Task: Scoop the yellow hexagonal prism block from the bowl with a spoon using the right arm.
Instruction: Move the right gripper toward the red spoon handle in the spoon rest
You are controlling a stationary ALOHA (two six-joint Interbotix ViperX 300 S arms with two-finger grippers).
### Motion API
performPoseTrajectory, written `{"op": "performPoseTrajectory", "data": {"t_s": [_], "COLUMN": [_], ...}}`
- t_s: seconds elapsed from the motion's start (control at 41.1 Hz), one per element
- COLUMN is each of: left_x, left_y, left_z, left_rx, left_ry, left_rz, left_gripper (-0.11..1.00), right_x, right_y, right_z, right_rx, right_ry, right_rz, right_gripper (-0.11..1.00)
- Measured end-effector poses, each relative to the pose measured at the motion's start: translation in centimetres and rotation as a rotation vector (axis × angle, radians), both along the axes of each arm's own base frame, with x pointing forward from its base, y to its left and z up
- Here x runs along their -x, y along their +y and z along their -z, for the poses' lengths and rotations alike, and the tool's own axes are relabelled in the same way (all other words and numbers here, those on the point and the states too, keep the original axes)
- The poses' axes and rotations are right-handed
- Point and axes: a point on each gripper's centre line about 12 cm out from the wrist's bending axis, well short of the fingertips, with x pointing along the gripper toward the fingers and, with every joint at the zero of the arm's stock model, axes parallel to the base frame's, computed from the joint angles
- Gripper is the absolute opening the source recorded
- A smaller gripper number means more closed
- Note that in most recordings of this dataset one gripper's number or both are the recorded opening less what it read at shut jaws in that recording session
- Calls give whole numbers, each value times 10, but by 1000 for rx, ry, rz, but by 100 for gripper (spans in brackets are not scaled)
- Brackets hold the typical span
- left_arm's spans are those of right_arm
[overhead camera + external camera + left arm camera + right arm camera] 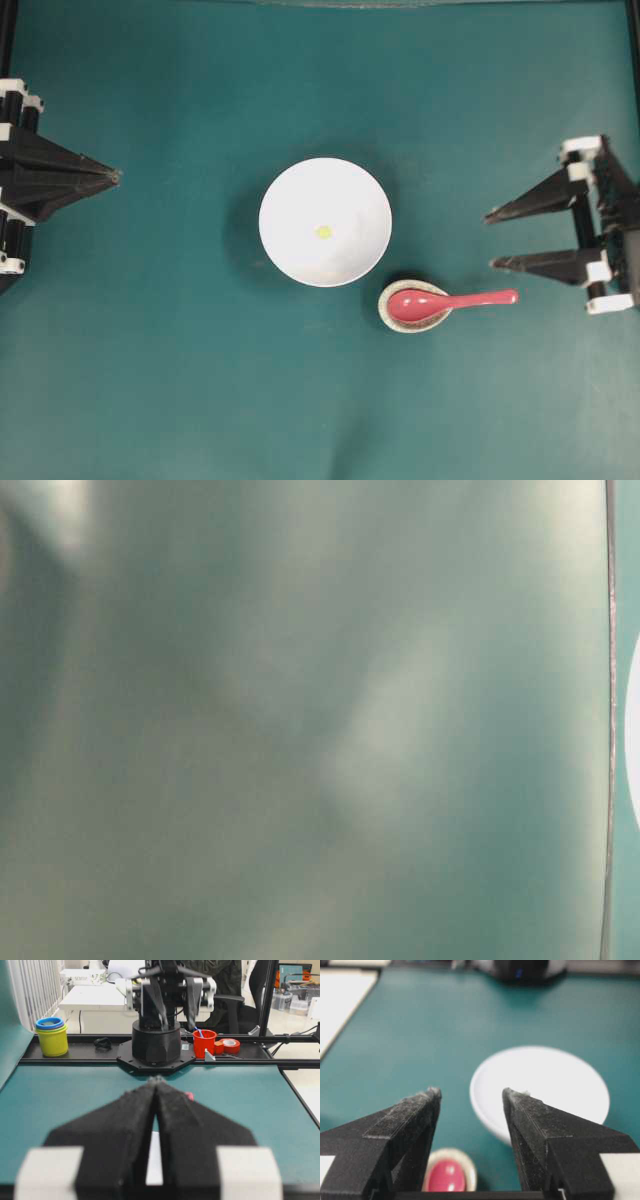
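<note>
Yellow block (324, 232) in bowl (290, 200); spoon (450, 301) on rest (384, 312) beside it; right gripper (489, 239) open, left gripper (116, 177) closed.

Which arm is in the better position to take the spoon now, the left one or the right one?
Right. The right end effector is open and empty, and the spoon handle points toward it from the spoon rest. The left end effector is shut, beyond the bowl.
</note>
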Motion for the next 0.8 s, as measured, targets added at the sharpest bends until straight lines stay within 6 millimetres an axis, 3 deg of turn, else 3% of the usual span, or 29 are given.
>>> {"op": "performPoseTrajectory", "data": {"t_s": [0.511,0.803], "left_x": [0,0], "left_y": [0,0], "left_z": [3,4], "left_rx": [-8,-9], "left_ry": [29,32], "left_rz": [0,-1], "left_gripper": [0,0], "right_x": [-5,-3], "right_y": [23,35], "right_z": [79,114], "right_rx": [-68,-79], "right_ry": [64,89], "right_rz": [-34,-8], "right_gripper": [57,57]}}
